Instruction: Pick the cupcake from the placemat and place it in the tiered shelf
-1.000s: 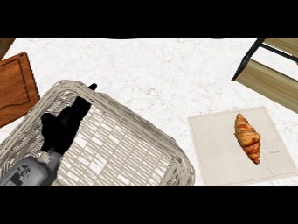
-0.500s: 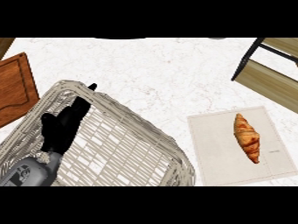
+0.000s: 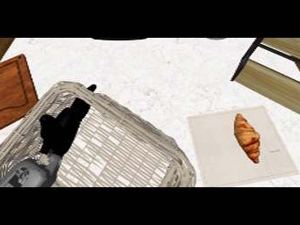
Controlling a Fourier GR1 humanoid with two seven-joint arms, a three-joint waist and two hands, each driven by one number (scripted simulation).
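Change since earlier is not seen: left hand (image 3: pixel 60 129) is held open over the wicker basket (image 3: pixel 123 147); croissant (image 3: pixel 247 137) is laid on the placemat (image 3: pixel 214 149), desk's (image 3: pixel 165 70) right edge.

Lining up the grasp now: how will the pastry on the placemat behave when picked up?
It looks like a croissant, not a cupcake: probably light and flaky, so likely to crush if squeezed. Its long, tapered shape lies flat, so it seems unlikely to roll. The thin placemat may slide if it is pushed.
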